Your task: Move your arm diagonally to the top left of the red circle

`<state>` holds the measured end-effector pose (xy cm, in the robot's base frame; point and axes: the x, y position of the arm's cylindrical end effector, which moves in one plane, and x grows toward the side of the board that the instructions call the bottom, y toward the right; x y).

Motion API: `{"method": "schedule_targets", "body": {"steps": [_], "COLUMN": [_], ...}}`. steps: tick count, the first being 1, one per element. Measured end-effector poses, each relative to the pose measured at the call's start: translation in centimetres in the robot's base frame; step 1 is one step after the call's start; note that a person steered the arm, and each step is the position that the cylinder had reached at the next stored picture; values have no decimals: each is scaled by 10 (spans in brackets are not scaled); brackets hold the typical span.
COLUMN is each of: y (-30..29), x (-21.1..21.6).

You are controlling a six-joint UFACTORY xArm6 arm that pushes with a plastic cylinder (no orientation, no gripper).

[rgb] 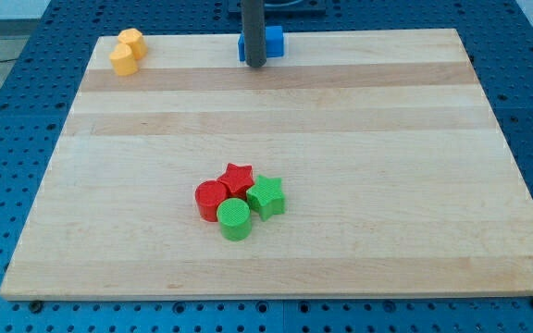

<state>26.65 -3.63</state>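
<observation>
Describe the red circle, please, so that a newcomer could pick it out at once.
On the wooden board, find the four-block cluster below centre. The red circle is its leftmost block, touching the red star and green circle: the only round red one.

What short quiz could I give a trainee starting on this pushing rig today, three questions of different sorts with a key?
1. True or false: my tip touches the red circle.
2. Which block is partly hidden behind the rod? A) blue block B) green star C) red star
3. Fill in: the green circle sits toward the view's ____ of the red circle.

Key: 1 false, the tip is far off near the view's top; 2 A; 3 bottom right.
</observation>
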Motion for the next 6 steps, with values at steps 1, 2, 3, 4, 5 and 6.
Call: {"method": "schedule_targets", "body": {"steps": [1, 2, 3, 4, 5, 6], "y": [-15, -49, -88, -116, -125, -124], "x": [30, 63, 107, 159, 205, 245]}}
